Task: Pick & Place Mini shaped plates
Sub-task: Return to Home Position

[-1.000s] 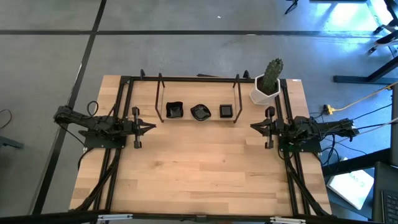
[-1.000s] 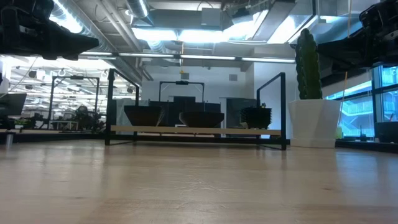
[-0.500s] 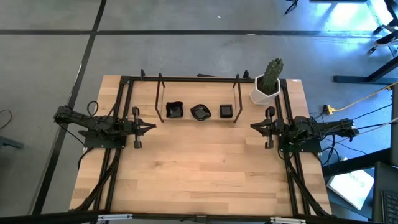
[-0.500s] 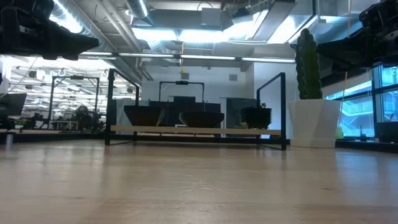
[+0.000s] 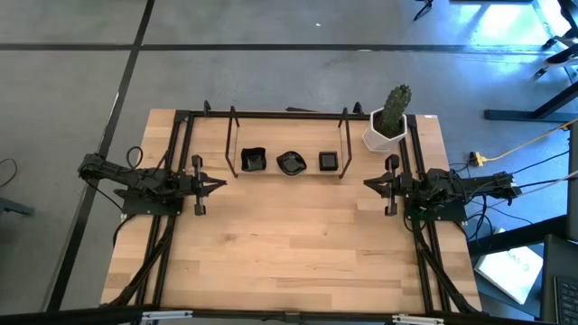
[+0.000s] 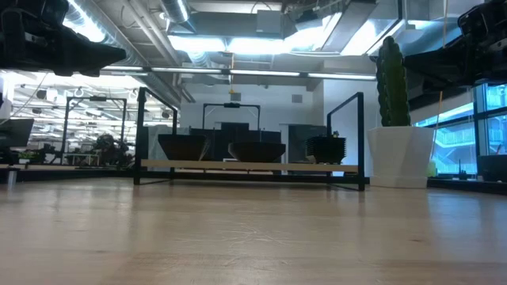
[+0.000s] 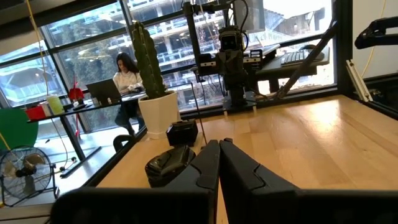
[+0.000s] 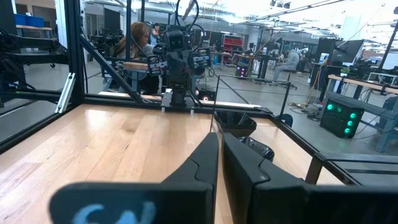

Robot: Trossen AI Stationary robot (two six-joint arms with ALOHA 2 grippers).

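The mini shaped plates sit as three black stacks in a row on a low wooden shelf inside a black wire rack at the table's far side: a wavy squarish stack (image 5: 253, 161), a rounded stack (image 5: 291, 163) and a small square stack (image 5: 328, 162). The low view shows them side by side (image 6: 257, 150). My left gripper (image 5: 223, 183) hovers near the table's left edge, shut, pointing right. My right gripper (image 5: 365, 183) hovers near the right edge, shut, pointing left. Each stands nearer than the rack and apart from it. The left wrist view shows the rounded stack (image 7: 171, 163) past the shut fingers (image 7: 219, 144).
A white hexagonal pot (image 5: 380, 137) with a green cactus (image 6: 394, 71) stands at the far right corner beside the rack. The rack's upright wire ends (image 5: 232, 140) rise on both sides of the plates. Bare wood (image 5: 289, 244) spans the table's middle and near part. People sit in the room beyond.
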